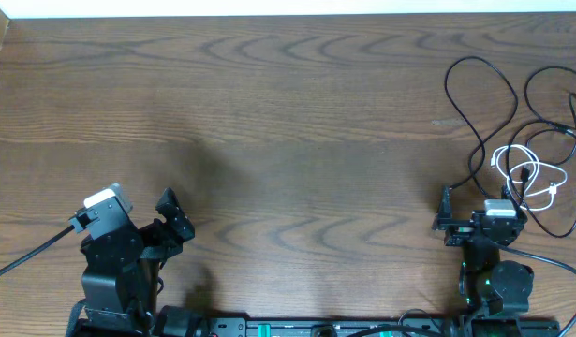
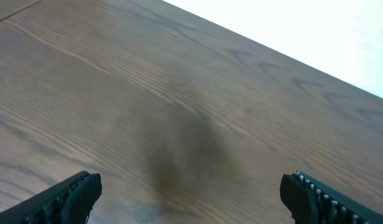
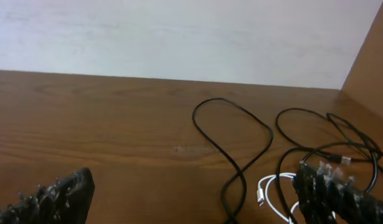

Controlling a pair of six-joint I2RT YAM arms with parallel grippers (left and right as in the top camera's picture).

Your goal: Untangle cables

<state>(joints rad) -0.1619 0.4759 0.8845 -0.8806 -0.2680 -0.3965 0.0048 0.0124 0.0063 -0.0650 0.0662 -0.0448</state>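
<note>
Near the worktop's (image 1: 288, 112) left front corner the left gripper (image 2: 191, 193) stood wide open and empty, as did the right gripper (image 3: 194, 190) near the right front corner, just before the looped black cables (image 1: 468, 61) and white cable (image 1: 528, 171) tangled along the right edge.

Overhead: even, medium-bright light, no glare on table (image 1: 288, 140). Soft shadow is seen at 7–9 o'clock, beside L arm (image 1: 119, 253). Strip at 12 o'clock is blown out white.

L wrist: area at 1–2 o'clock is overexposed. Diffuse dark shadow is cast at 6 o'clock. L fingers (image 2: 70, 194) are blurred.

R wrist: warm tint, slight softness & grain. Wall (image 3: 179, 37) is lit evenly. R fingers (image 3: 57, 200) are out of focus; cables (image 3: 247, 164) are rendered sharper.
</note>
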